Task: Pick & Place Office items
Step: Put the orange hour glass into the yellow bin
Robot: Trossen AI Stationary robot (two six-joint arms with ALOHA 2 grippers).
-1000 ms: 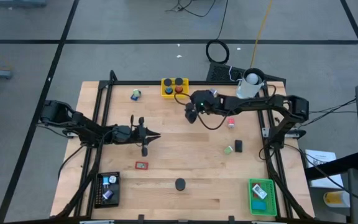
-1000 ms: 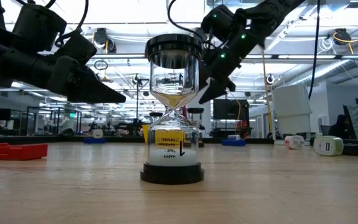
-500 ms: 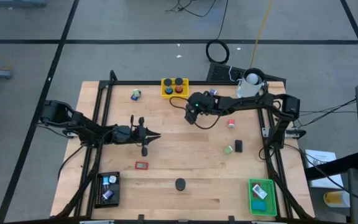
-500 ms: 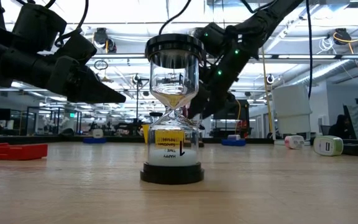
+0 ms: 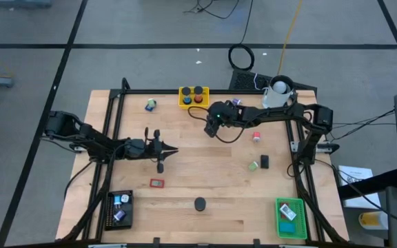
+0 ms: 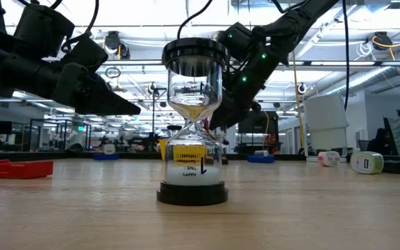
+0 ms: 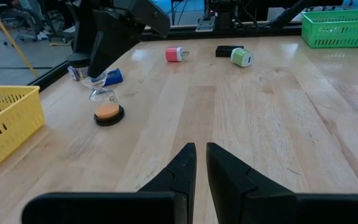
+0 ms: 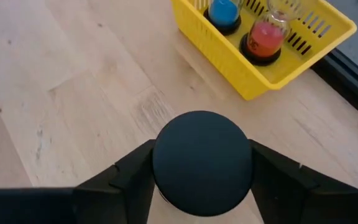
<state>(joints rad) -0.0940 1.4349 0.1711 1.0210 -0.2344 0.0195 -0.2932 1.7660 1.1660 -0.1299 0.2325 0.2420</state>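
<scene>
A small hourglass with orange sand (image 7: pixel 107 106) stands on its black base on the wood table, next to the yellow mesh tray (image 5: pixel 193 96). My right gripper (image 5: pixel 213 126) is down over it, shut on its black top cap (image 8: pixel 202 163). The tray holds a blue-sand hourglass (image 8: pixel 224 12) and a red-sand hourglass (image 8: pixel 266 38). A larger hourglass (image 6: pixel 194 125) stands near the table's front edge (image 5: pixel 199 204). My left gripper (image 5: pixel 174 149) hangs shut left of centre, touching nothing. My right gripper has the orange-sand hourglass by its round black top cap (image 8: pixel 166 163), one finger (image 8: pixel 129 174) on each side of the cap. The fingers slant down at it from above. The hourglass stands upright with its base (image 7: pixel 109 117) on the table.
Loose items lie about: a red piece (image 5: pixel 157 183), a pink-and-white block (image 5: pixel 256 136), a green-and-white block (image 5: pixel 253 166) beside a black block (image 5: pixel 265 161), and a small piece (image 5: pixel 150 105) at far left. A black tray (image 5: pixel 120 209), green tray (image 5: pixel 290 218) and white cup (image 5: pixel 276 94) stand at the corners.
My right gripper has sunk a little, down onto the orange-sand hourglass beside the yellow tray, then stayed there. The hourglass has kept its place on the table.
</scene>
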